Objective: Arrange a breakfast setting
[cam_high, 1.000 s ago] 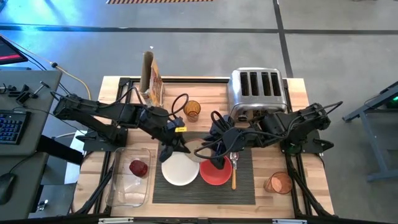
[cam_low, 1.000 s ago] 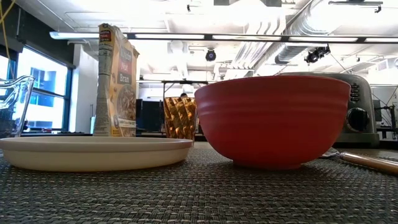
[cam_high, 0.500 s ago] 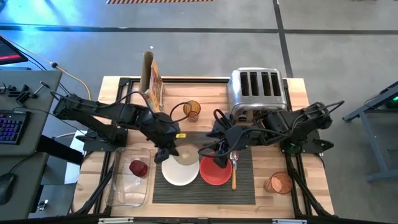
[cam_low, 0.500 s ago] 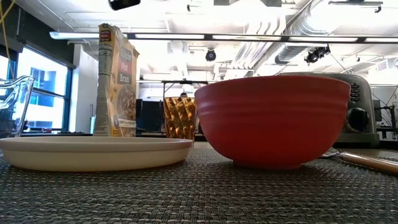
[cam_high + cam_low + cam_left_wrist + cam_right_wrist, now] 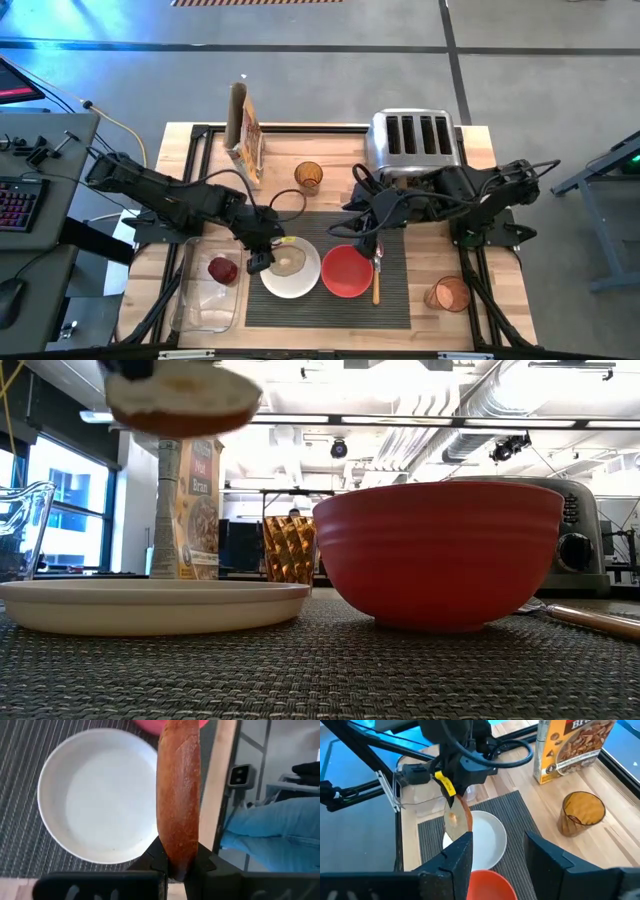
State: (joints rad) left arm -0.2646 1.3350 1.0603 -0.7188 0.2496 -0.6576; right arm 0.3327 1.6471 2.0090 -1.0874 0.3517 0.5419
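High view puts the bagel half (image 5: 288, 259) right over the white plate (image 5: 303, 283), pinched in the left gripper (image 5: 262, 258), which comes in from the plate's 9 o'clock side. From the low view the bagel half (image 5: 183, 402) is clearly up in the air, flat side up, well above the plate (image 5: 150, 605) and not touching it. Left wrist view shows it edge-on: the brown crust of the bagel half (image 5: 178, 795) clamped between the two dark fingers (image 5: 156, 860), with the plate (image 5: 95, 795) under it.

The plate sits on the dark grey ribbed mat (image 5: 395, 290), and the red bowl (image 5: 347, 271) is just beside it at 3 o'clock. Low view makes it look like the two rims nearly touch, but I can't tell for sure. The wooden-handled spoon (image 5: 377, 280) lies on the mat just past the bowl, again at 3 o'clock, handle pointing to the table's near edge.

The right gripper (image 5: 362, 240) hangs above the mat at about 12 o'clock of the bowl, fingers spread apart and holding nothing, as the right wrist view shows (image 5: 495, 855).

Off the mat at 9 o'clock, the dark red fruit (image 5: 222, 269) sits in the clear plastic tray (image 5: 205, 310). Further back on the table: cereal box (image 5: 245, 130) at 11 o'clock, amber glass (image 5: 309, 176) at 12, chrome toaster (image 5: 415, 145) at 1. A second amber glass (image 5: 449, 294) stands off the mat at 3 o'clock.
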